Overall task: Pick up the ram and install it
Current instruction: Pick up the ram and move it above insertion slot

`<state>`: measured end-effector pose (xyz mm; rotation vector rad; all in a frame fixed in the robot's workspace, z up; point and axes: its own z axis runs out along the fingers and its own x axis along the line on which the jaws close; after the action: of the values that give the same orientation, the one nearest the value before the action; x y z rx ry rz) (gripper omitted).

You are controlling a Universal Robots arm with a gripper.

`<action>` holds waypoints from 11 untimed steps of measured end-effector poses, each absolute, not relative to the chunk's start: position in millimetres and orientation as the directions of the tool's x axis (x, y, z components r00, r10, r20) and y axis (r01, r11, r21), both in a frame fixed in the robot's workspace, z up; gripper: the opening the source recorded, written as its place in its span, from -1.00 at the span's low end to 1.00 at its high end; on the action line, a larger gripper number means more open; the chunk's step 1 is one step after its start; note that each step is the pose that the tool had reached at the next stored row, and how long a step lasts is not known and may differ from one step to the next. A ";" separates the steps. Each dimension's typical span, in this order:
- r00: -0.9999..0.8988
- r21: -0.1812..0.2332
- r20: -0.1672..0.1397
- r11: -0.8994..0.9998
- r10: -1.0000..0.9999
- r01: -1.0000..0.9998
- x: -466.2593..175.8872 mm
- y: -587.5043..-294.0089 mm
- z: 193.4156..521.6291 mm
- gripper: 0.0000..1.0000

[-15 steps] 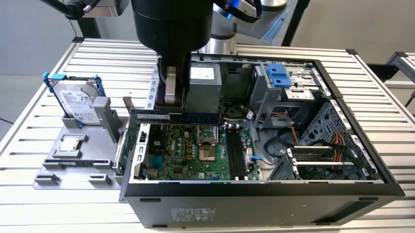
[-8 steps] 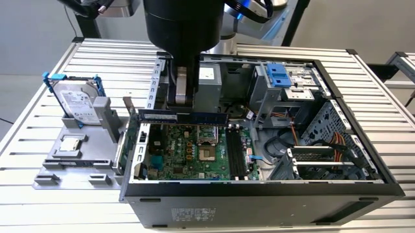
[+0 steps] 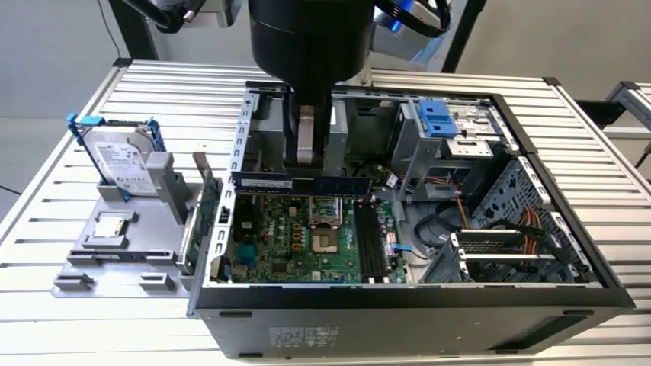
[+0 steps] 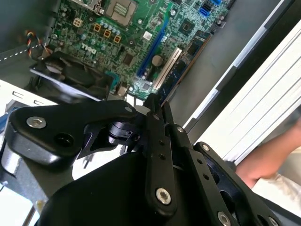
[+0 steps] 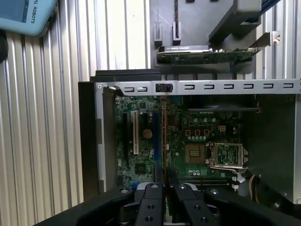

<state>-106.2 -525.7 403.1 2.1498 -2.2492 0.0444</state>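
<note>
The ram [image 3: 267,183] is a long blue stick with dark chips. It hangs level over the back edge of the green motherboard [image 3: 295,236] inside the open computer case [image 3: 407,293]. My gripper [image 3: 308,164] comes straight down from above and is shut on the stick's middle. In the first wrist view the ram [image 5: 162,136] shows edge-on as a thin line running out from between my gripper [image 5: 163,188] fingers, over the board. The second wrist view has my gripper [image 4: 157,107] closed above the board's blue and white slots [image 4: 157,42]. Long black slots [image 3: 370,240] lie at the board's right side.
On the exterior view's left, a grey fixture [image 3: 112,259] holds a hard drive [image 3: 124,156], a processor [image 3: 110,226] and an upright green card [image 3: 203,221]. Drive cages [image 3: 447,133] and cables [image 3: 508,225] fill the case's right. A person's bare limb shows past the table's edge.
</note>
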 end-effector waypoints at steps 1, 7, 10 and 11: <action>-0.045 0.000 0.041 0.045 -0.998 -0.999 -104.5 -525.7 403.2 -1.00; -0.045 0.001 0.041 0.045 -0.998 -0.999 -93.7 -525.7 403.1 -1.00; -0.045 0.001 0.041 0.045 -0.998 -0.999 -88.3 -525.7 403.2 -1.00; -0.045 0.001 0.041 0.045 -0.998 -0.999 -86.6 -525.7 403.2 -1.00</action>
<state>-86.6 -525.7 403.2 2.1491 -2.2486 0.0431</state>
